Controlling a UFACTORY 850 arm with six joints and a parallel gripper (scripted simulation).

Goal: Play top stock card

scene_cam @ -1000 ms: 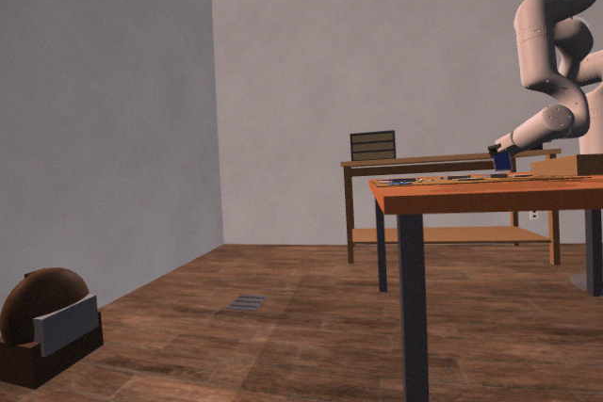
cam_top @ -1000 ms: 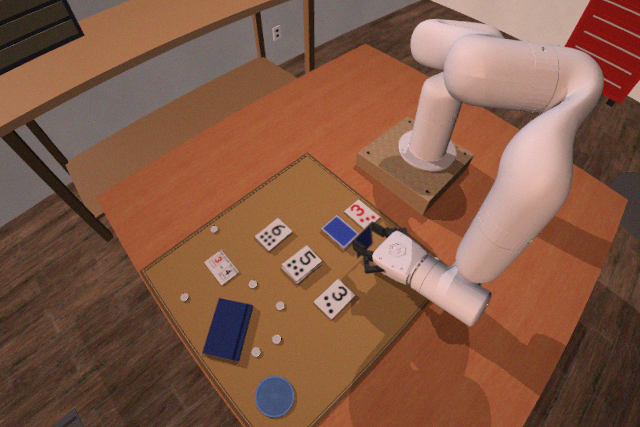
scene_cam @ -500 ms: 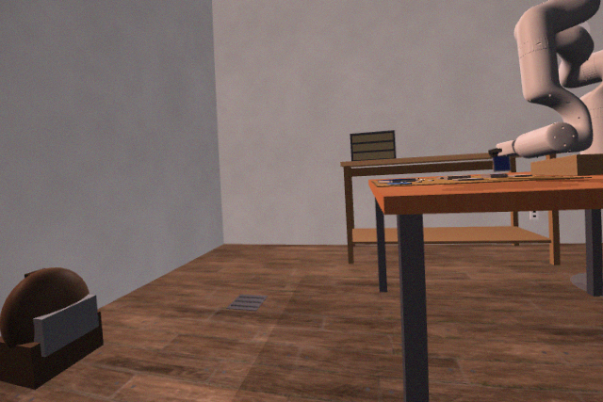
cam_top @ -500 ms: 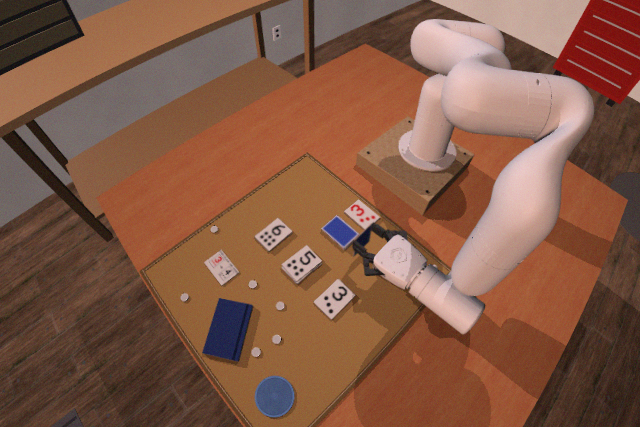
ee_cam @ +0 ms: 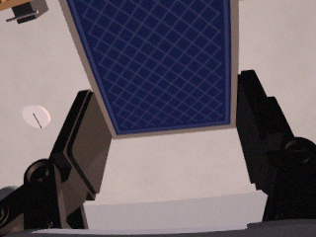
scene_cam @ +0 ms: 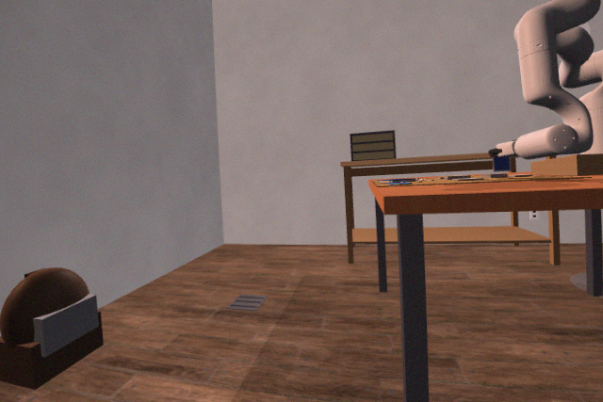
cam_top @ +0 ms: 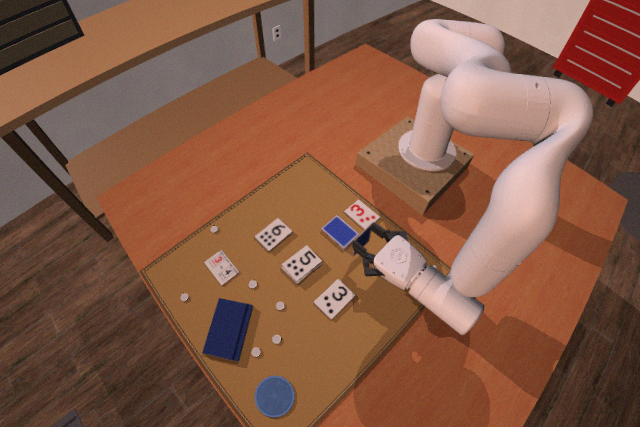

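Note:
My gripper (cam_top: pixel 364 236) (scene_cam: pixel 495 152) (ee_cam: pixel 168 104) is shut on a blue-backed card (scene_cam: pixel 500 164) (ee_cam: pixel 165 64), its fingers at the card's two long edges. The card hangs about upright above the cloth; its back shows in the wrist view and its face is hidden. The face-down stock (cam_top: pixel 339 231) lies just beyond the fingers in the top view. The waste, topped by a red 3 (cam_top: pixel 361 214), lies beside it. Three face-up piles show a black 6 (cam_top: pixel 273 234), a black 5 (cam_top: pixel 301 263) and a black 3 (cam_top: pixel 334 298).
On the card cloth (cam_top: pixel 310 350) lie a small printed card (cam_top: pixel 221 267) with a red 3 and a black 4, a dark blue notebook (cam_top: pixel 227 329), a round blue disc (cam_top: pixel 274 396) and several small white discs. The arm's wooden base block (cam_top: pixel 392 179) stands behind the waste.

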